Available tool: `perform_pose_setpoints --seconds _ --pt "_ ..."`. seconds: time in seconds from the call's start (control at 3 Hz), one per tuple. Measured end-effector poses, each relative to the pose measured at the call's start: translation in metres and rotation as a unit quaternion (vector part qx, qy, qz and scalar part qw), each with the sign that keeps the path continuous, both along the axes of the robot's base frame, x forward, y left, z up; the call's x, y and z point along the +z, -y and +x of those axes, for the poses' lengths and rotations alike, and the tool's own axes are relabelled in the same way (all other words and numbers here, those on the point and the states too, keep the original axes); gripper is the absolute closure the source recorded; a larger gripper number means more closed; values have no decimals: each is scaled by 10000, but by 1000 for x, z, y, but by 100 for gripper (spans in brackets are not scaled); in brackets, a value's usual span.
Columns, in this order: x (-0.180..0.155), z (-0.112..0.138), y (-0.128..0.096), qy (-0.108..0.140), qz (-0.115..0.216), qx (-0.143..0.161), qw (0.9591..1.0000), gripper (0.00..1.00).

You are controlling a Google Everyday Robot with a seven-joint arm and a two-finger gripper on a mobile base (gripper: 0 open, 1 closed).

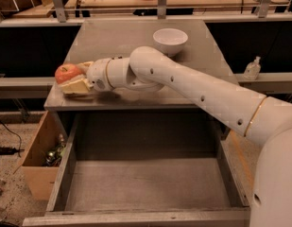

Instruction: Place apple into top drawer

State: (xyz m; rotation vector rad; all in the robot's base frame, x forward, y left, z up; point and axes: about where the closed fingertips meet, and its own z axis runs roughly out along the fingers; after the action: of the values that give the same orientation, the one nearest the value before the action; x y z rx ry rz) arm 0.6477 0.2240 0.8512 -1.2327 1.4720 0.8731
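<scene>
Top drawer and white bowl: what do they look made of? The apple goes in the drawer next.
Top drawer: likely wood, matte greyish, with flat thick board walls. Bowl: probably glazed ceramic or plastic, smooth white; cannot tell which. The gripper is at the apple on the cabinet top's left edge.

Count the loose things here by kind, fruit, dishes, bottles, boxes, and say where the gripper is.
Fruit: 1, the apple
Dishes: 1, the white bowl
Bottles: 1, the pump bottle
Boxes: 1, the cardboard box
Total: 4
The gripper is at the apple on the cabinet top, behind the open top drawer.
</scene>
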Motion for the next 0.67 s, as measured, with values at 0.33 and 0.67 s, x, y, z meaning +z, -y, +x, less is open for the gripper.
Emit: perform_pose_setpoints --seconds 0.33,0.67 --pt "0 -1 -2 -3 1 18 10000 89" --pt "0 -2 -4 -5 2 36 10000 100"
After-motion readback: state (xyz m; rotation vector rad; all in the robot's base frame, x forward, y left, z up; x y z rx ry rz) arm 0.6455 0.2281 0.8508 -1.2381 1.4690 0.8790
